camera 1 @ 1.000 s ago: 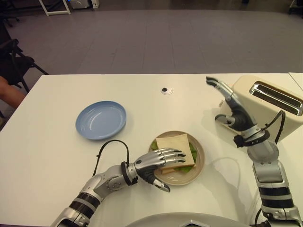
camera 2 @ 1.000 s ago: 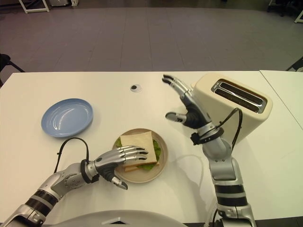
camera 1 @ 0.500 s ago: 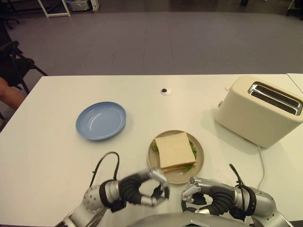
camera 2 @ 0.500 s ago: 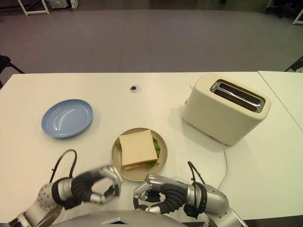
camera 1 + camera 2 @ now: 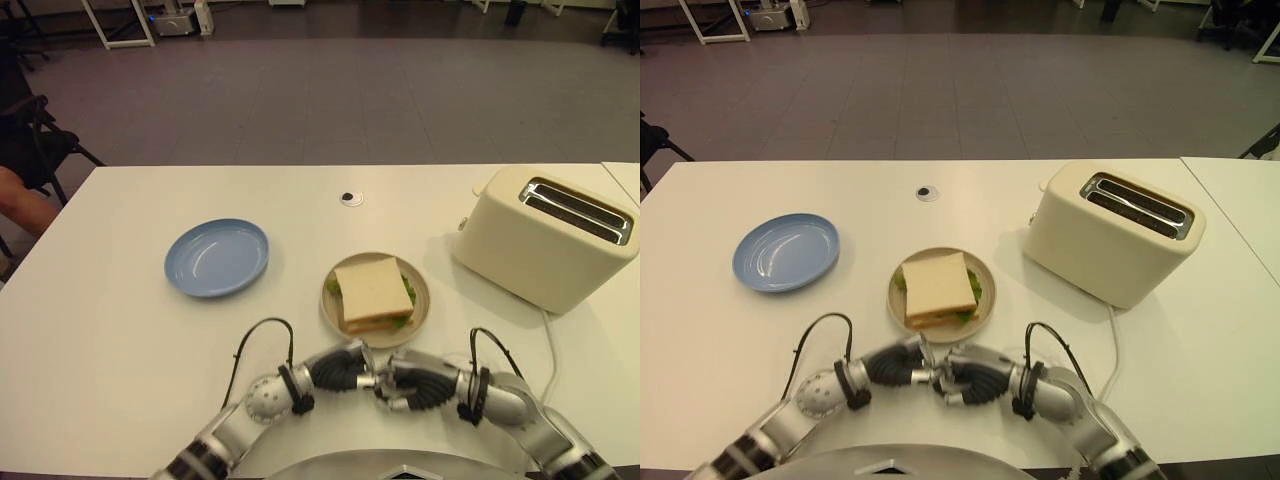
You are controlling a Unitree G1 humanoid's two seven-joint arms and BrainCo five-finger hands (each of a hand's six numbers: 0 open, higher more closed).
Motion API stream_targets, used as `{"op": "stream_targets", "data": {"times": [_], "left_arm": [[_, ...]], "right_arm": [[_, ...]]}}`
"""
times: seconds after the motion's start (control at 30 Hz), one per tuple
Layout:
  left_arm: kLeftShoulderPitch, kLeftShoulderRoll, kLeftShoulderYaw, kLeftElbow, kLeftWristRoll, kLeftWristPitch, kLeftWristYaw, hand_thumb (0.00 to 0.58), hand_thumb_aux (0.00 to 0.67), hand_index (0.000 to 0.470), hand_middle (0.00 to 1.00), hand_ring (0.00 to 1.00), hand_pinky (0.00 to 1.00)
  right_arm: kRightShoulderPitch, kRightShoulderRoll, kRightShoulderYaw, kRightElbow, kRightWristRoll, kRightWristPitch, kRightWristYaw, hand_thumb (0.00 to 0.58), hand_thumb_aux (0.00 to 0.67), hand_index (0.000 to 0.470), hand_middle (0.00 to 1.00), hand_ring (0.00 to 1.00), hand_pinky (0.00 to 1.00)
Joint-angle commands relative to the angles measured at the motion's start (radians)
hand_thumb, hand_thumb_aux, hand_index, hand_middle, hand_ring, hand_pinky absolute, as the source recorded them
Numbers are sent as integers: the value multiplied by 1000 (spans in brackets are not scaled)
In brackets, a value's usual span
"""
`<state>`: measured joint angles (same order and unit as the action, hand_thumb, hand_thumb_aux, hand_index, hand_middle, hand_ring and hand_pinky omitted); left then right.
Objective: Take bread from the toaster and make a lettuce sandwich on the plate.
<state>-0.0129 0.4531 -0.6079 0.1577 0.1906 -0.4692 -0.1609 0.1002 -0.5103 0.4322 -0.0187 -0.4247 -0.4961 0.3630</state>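
A sandwich (image 5: 372,293) with white bread on top and green lettuce showing at its sides lies on the beige plate (image 5: 419,312) in the middle of the table. The cream toaster (image 5: 543,236) stands at the right with its slots dark. My left hand (image 5: 340,368) and right hand (image 5: 415,380) are moving, curled, low over the table just in front of the plate. They meet fingertip to fingertip and hold nothing.
A blue plate (image 5: 217,257) sits to the left of the sandwich. The toaster's white cord (image 5: 549,338) runs down the table's right side. A small round grommet (image 5: 350,198) is set in the table behind the sandwich plate.
The camera has tilted up slightly. Both hands have moved inward near the front edge and now touch in front of the plate. A second earlier the left hand lay on the sandwich and the right stood raised by the toaster.
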Motion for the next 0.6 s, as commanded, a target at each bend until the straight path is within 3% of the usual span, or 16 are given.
{"op": "stream_targets", "data": {"times": [0.03, 0.17, 0.3, 0.33, 0.37, 0.4, 0.43, 0.47, 0.5, 0.6], "left_arm": [[-118, -52, 38, 372, 216, 143, 209, 580, 670, 470, 1000, 1000, 1000], [-171, -101, 64, 508, 263, 91, 351, 580, 670, 470, 1000, 1000, 1000], [-131, -117, 105, 510, 221, -38, 377, 580, 670, 470, 1000, 1000, 1000], [-114, -112, 119, 486, 209, -88, 380, 580, 670, 470, 859, 859, 859], [-95, -106, 137, 449, 204, -151, 397, 520, 455, 319, 0, 0, 0], [-74, -104, 166, 405, 190, -224, 420, 0, 0, 0, 0, 0, 0], [-54, -108, 197, 362, 158, -292, 428, 0, 0, 0, 0, 0, 0], [-35, -119, 232, 319, 116, -356, 439, 0, 0, 0, 0, 0, 0], [-20, -130, 261, 276, 82, -411, 447, 0, 0, 0, 0, 0, 0], [-15, -181, 348, 178, -11, -482, 464, 0, 0, 0, 0, 0, 0]], "right_arm": [[-177, 164, -12, 282, -190, 116, -310, 580, 670, 470, 1000, 1000, 1000], [-242, 215, -7, 430, -226, 108, -463, 580, 670, 470, 1000, 1000, 1000], [-243, 215, -19, 461, -201, 42, -531, 580, 670, 470, 1000, 1000, 1000], [-235, 209, -33, 446, -178, 9, -539, 580, 670, 470, 1000, 1000, 1000], [-221, 199, -53, 413, -125, -43, -529, 580, 670, 470, 1000, 1000, 1000], [-202, 193, -92, 361, -43, -80, -509, 565, 562, 394, 408, 408, 408], [-186, 188, -132, 309, 39, -105, -491, 425, 323, 227, 0, 0, 0], [-173, 188, -173, 260, 111, -127, -483, 108, 66, 46, 0, 0, 0], [-162, 192, -210, 213, 153, -139, -491, 0, 0, 0, 0, 0, 0], [-147, 226, -298, 118, 136, -183, -574, 0, 0, 0, 0, 0, 0]]}}
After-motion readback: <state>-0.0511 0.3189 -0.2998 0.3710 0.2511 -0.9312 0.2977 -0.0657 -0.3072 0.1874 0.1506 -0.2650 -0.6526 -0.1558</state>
